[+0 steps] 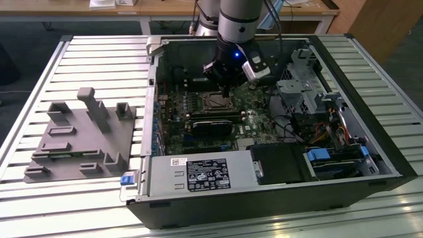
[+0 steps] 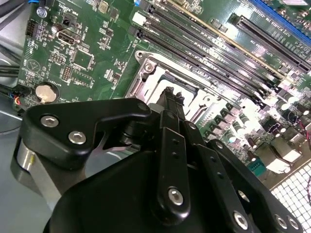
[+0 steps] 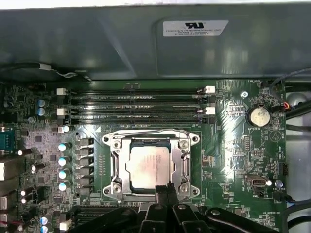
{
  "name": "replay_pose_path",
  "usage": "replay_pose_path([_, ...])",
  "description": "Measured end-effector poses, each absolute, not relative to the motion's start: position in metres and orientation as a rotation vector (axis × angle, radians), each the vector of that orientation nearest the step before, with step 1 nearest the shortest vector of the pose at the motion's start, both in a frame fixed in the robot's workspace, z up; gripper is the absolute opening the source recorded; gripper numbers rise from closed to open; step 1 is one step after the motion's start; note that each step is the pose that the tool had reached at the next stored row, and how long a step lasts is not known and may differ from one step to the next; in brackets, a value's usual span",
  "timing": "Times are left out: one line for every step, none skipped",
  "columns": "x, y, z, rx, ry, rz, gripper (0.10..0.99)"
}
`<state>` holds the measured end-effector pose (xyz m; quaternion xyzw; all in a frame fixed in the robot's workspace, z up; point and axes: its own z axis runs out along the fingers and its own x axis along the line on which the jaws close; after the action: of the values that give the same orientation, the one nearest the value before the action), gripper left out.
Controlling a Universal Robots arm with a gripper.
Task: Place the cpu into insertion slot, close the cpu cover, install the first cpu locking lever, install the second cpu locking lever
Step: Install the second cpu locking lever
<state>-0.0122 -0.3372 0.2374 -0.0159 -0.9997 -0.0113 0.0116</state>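
- An open computer case point(image 1: 370, 148) lies on a slatted surface point(image 1: 99, 59), with the arm reaching down into it from above.
- The tool point(image 3: 165, 190) hangs directly over the edge of the socket area; in the first wrist view its dark fingertips point(image 3: 164, 194) sit at the near rim of the cover point(image 3: 116, 167).
- The fingers look pressed together into one narrow tip, with nothing between them, so the tool reads as closed and empty.
- The cpu point(image 3: 148, 162) lies just ahead of the tool tip, seated flat in the slot point(image 3: 146, 144), well inside the metal frame.
- The cpu is a pale, silvery square with a dull shine; being square, it has no long axis.
- The cover appears folded down around the cpu, a thin bright frame with screws at its corners.
- Thin wire levers run along the frame's sides; whether they are latched cannot be told.
- Beyond the cpu from the tool run the long black memory slots point(image 3: 136, 104), parallel to the cover's far edge.
- In the second wrist view the tool point(image 2: 170, 99) hovers close above the cover point(image 2: 146, 80).
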Motion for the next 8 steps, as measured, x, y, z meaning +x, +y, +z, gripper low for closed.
replay_pose_path([-0.0122, -0.3375, 0.2374, -0.049, -3.118, -0.035, 0.106])
replay_pose_path([-0.0122, -0.3378, 0.2373, -0.05, -3.118, -0.035, 0.106])
replay_pose_path([-0.0122, -0.338, 0.2373, -0.049, -3.118, -0.035, 0.106])
replay_pose_path([-0.0122, -0.3383, 0.2374, -0.05, -3.118, -0.035, 0.106])
replay_pose_path([-0.0122, -0.3386, 0.2374, -0.049, -3.118, -0.035, 0.106])
replay_pose_path([-0.0122, -0.3389, 0.2374, -0.049, -3.118, -0.035, 0.106])
replay_pose_path([-0.0122, -0.3392, 0.2374, -0.049, -3.118, -0.035, 0.106])
replay_pose_path([-0.0122, -0.3396, 0.2374, -0.049, -3.118, -0.035, 0.106])
